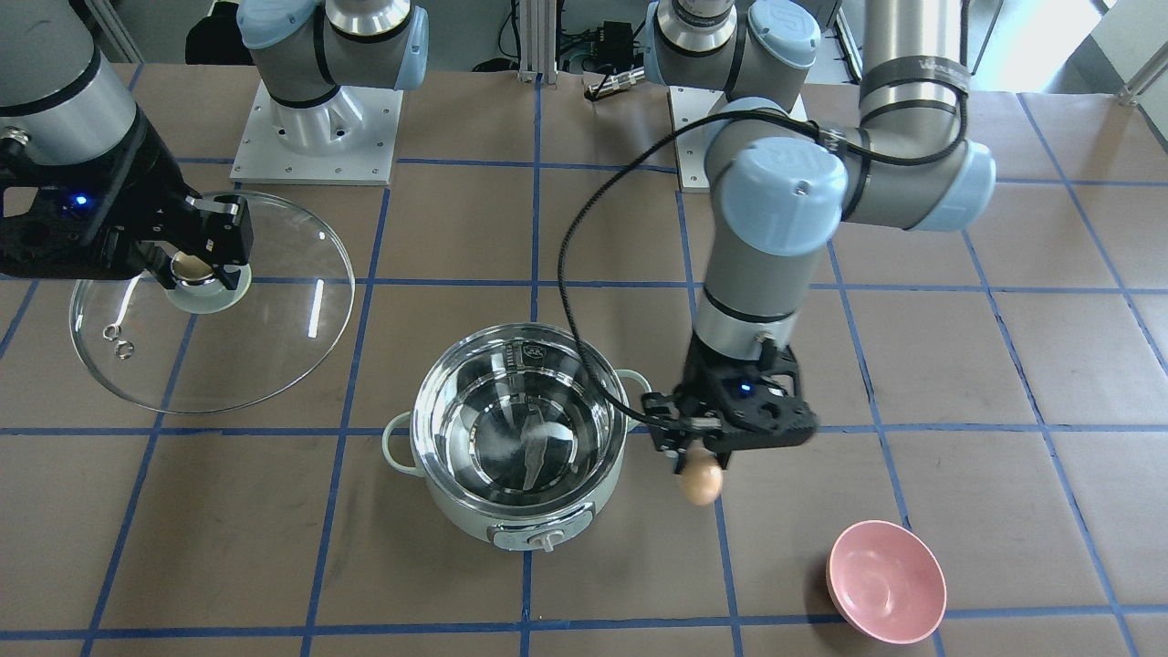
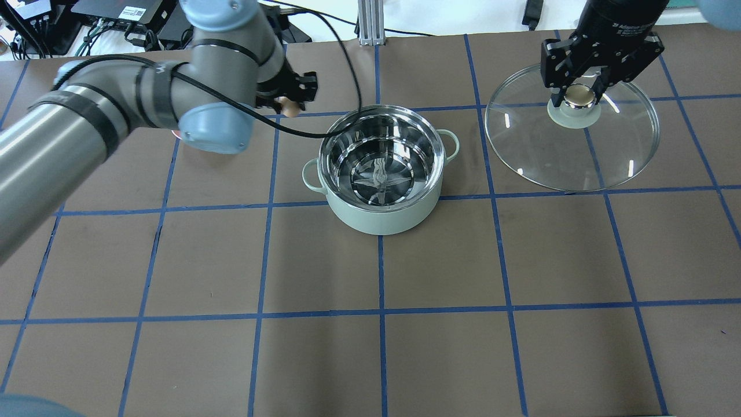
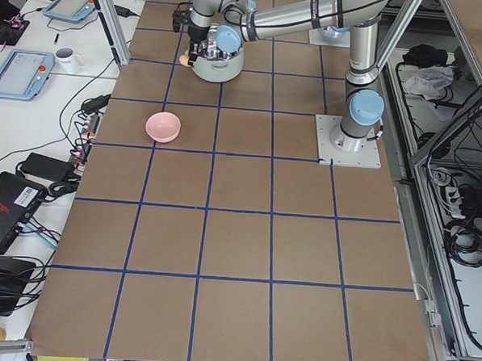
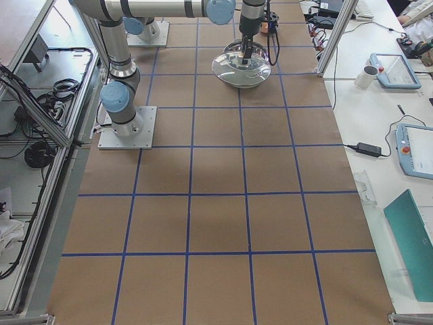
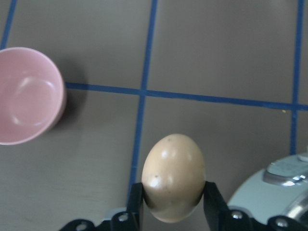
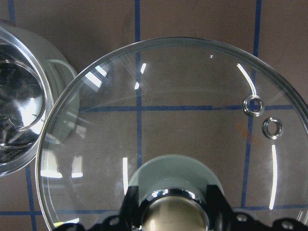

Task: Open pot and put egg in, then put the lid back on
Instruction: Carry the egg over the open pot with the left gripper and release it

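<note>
The mint-green pot (image 1: 520,429) stands open at mid-table, its steel inside empty; it also shows in the overhead view (image 2: 381,174). My left gripper (image 1: 698,461) is shut on the brown egg (image 1: 701,482) and holds it in the air just beside the pot's handle, outside the rim. The left wrist view shows the egg (image 5: 173,175) pinched between both fingers. My right gripper (image 1: 196,265) is shut on the beige knob (image 1: 192,266) of the glass lid (image 1: 255,347), held away from the pot; the lid also shows in the overhead view (image 2: 613,162).
A small pink bowl (image 1: 885,581) sits on the table near the operators' edge, beyond my left gripper. The arm bases (image 1: 315,132) are bolted at the robot's edge. Blue tape lines grid the brown tabletop.
</note>
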Robot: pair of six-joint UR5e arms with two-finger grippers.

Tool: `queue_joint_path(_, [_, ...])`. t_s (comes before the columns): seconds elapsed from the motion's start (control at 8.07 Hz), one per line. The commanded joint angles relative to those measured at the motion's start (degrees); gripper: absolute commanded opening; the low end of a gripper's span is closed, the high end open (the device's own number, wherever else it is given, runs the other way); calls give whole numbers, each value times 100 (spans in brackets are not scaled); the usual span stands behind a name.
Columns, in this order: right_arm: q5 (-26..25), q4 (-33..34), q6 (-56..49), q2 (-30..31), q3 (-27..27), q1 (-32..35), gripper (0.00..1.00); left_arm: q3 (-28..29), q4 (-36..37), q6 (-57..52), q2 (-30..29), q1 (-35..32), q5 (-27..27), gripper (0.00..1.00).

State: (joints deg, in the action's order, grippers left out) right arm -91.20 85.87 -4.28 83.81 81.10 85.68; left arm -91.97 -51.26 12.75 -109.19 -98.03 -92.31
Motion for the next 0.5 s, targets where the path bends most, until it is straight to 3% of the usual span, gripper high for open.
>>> queue_joint_path(0.0, [-117, -61, -310, 39, 11, -227, 0, 13, -103, 544, -58, -1050, 116, 42])
queue_joint_path(0.12, [-100, -62, -319, 65, 37, -227, 0, -13, -121, 580, -94, -1130, 299, 43])
queue_joint_path(0.25, [-100, -53, -319, 65, 55, -236, 0, -5, -113, 571, -155, -1140, 327, 54])
queue_joint_path(0.37, [-117, -61, -319, 83, 55, -236, 0, -22, -113, 597, -199, -1157, 327, 100])
